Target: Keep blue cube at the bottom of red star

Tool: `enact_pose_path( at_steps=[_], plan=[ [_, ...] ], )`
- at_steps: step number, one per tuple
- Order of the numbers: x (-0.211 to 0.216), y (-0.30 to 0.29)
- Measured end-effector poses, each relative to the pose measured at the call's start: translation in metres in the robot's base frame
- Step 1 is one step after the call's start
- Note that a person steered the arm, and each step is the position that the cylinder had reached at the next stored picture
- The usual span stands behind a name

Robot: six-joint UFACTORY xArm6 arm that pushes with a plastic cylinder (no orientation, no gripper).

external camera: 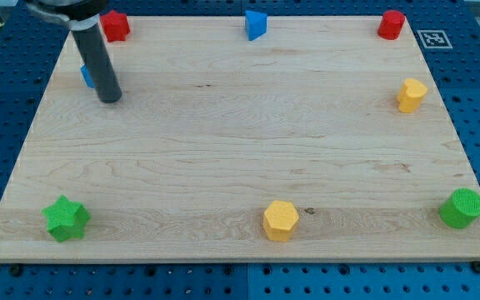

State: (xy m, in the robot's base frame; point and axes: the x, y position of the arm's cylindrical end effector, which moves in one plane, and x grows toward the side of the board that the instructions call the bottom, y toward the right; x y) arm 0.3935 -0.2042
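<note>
The red star lies at the view's top left corner of the wooden board. The blue cube sits below it and a little to the left, mostly hidden behind my dark rod. My tip rests on the board just to the lower right of the blue cube, touching or almost touching it; I cannot tell which.
A blue triangular block is at the top middle, a red cylinder at the top right, a yellow block at the right edge. A green star, a yellow hexagon and a green cylinder line the bottom.
</note>
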Motion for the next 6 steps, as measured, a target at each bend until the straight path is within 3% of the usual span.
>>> enact_pose_path(
  at_steps=[1,2,6],
  plan=[
    [-0.002,-0.029],
    [-0.030,-0.028],
    [-0.060,0.000]
  ],
)
